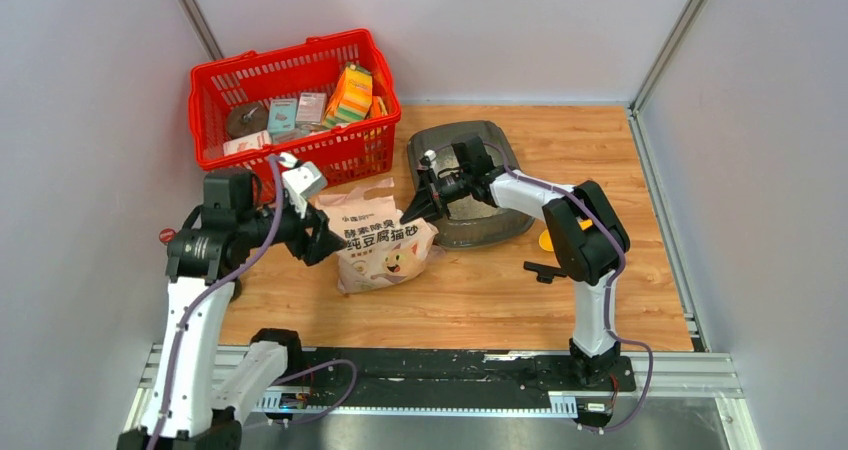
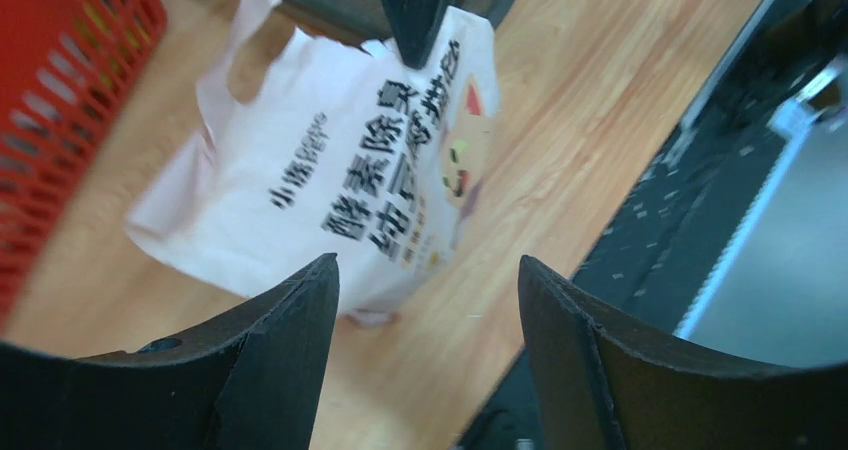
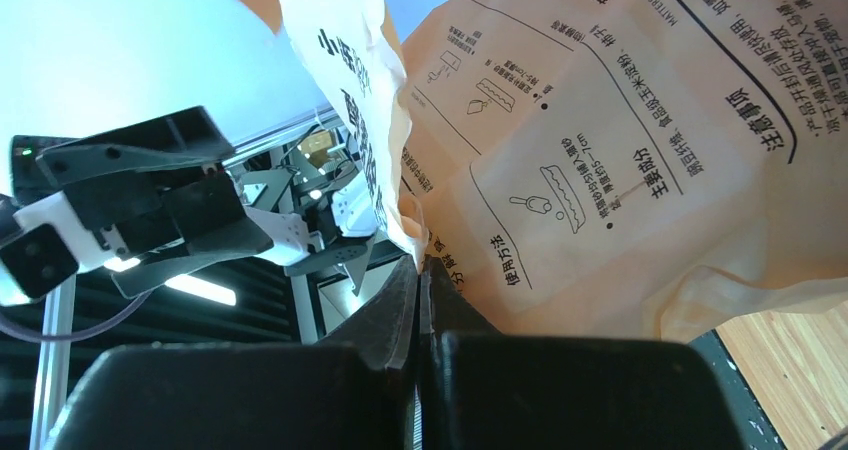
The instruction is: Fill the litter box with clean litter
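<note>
Left arm: rises from its base at the near edge, folds at the elbow above the table's left side and reaches rightward, well above the boards, toward the litter bag (image 1: 385, 250); left gripper (image 2: 425, 262) has its fingers spread wide, nothing between them, with the bag just beyond the tips and untouched. Right arm: stands up from its base on the near right, bends at a high elbow and stretches leftward; right gripper (image 3: 420, 265) has its fingers pressed together, pinching a thin edge of the bag at its far right corner. Wooden table (image 1: 480, 290): bare boards lie open in front of the bag and to the right of the right arm; side walls bound both flanks. Bag: printed face up and tilted toward the near edge, long axis near to far, its top toward the back. Litter box (image 1: 495, 232): flat on the table, open side up, directly behind the right gripper; which way its long axis runs cannot be told. Red shopping basket (image 1: 340, 155): far left, just beside the litter box, holding small boxes; the back wall lies close behind both.
</note>
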